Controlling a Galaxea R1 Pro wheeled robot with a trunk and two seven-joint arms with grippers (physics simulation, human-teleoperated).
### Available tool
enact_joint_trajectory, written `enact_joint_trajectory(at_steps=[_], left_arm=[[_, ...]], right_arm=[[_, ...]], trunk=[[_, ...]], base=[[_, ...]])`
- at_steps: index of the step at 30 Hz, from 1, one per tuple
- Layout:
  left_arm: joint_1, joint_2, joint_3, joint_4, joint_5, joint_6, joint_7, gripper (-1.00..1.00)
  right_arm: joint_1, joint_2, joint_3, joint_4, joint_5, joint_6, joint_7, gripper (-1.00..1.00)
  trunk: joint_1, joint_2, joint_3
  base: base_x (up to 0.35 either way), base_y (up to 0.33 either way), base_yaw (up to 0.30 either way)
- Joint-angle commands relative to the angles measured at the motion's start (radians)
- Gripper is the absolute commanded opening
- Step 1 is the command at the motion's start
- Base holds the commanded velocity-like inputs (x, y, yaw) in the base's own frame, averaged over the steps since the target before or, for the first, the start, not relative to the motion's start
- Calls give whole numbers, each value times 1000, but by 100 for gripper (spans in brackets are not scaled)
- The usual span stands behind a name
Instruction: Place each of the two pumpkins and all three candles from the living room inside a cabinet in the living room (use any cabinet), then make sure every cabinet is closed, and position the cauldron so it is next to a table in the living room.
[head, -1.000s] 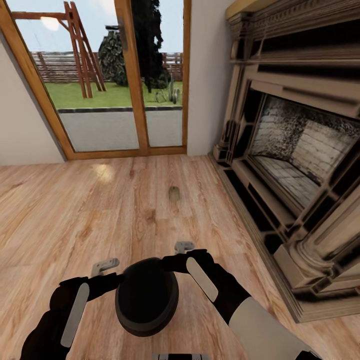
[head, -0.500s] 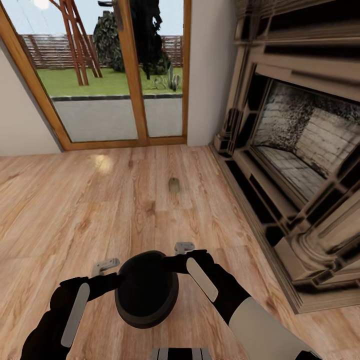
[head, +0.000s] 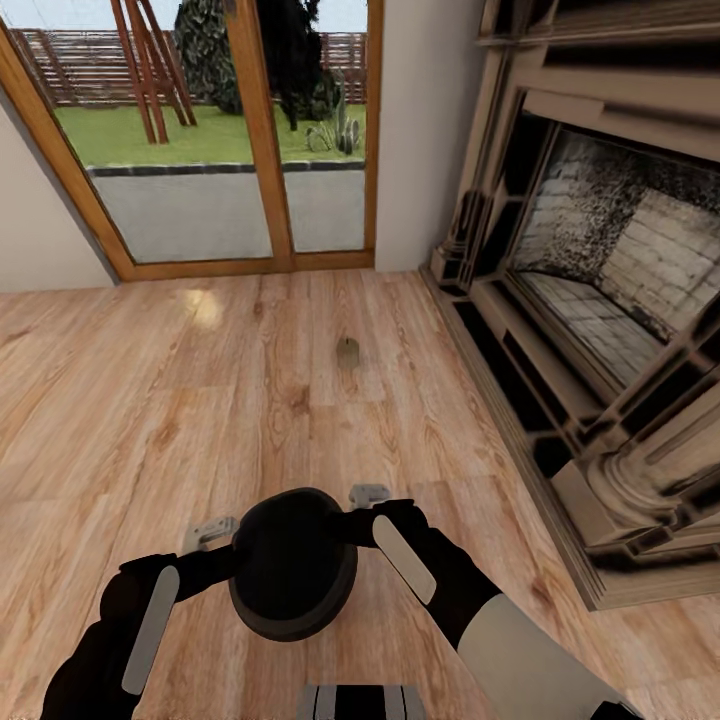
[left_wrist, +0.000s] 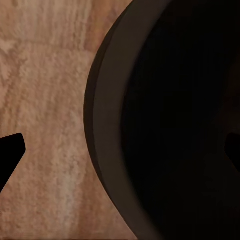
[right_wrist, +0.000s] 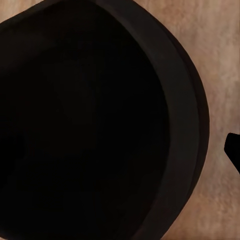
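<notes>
The cauldron (head: 293, 563) is a round, matte black pot with a thick rolled rim and a dark hollow interior. In the head view it stands low in front of the robot's trunk, between the two arms on the wooden floor (head: 150, 400). The left gripper (head: 238, 548) meets its rim on one side and the right gripper (head: 345, 523) meets it on the opposite side. Each is open, its fingers wide apart and not clamped on the rim.

A small beige-tan candle (head: 347, 351) lies alone on the floor, well ahead of the cauldron, near the fireplace (head: 600, 330) hearth edge but apart from it.

The left wrist view gives what the head view cannot: the cauldron's (left_wrist: 165, 120) rim close up, a smooth dark-grey band curving around a nearly black interior, with floor planks beside it and a dark finger (left_wrist: 10, 152) at the frame's edge. The right wrist view looks into the cauldron's (right_wrist: 100, 125) mouth, the same grey band around it.

The floor is glossy, warm-toned plank wood with strong grain. The fireplace is carved tan stone with stepped mouldings and a pale brick firebox. A wood-framed glass door (head: 200, 150) opens onto lawn and a fence.
</notes>
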Motion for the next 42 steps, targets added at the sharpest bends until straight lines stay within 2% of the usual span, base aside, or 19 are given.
enact_joint_trajectory(at_steps=[1, 9, 22, 28, 35, 42], left_arm=[[-1, -1, 1, -1, 11, 4, 9, 100], [-1, -1, 1, -1, 11, 4, 9, 100], [-1, -2, 1, -2, 11, 5, 9, 100], [-1, -2, 1, -1, 12, 5, 9, 100], [-1, -2, 1, -1, 11, 6, 9, 100], [-1, -2, 1, -1, 11, 6, 9, 100]], right_arm=[[-1, 0, 1, -1, -10, 2, -9, 100], [-1, 0, 1, 3, -10, 1, -10, 100], [-1, 0, 0, 48, -11, -1, -22, 100], [0, 0, -2, 54, -10, -1, -22, 100], [-1, 0, -2, 54, -10, -1, -22, 100], [-1, 0, -2, 54, -10, -7, -22, 100]], trunk=[[0, -1, -5], [4, -2, -36], [4, -2, -36], [6, -4, -59], [6, -4, -59], [9, -5, -82]], base=[[0, 0, 0], [0, 0, 0], [0, 0, 0], [0, 0, 0], [0, 0, 0], [0, 0, 0]])
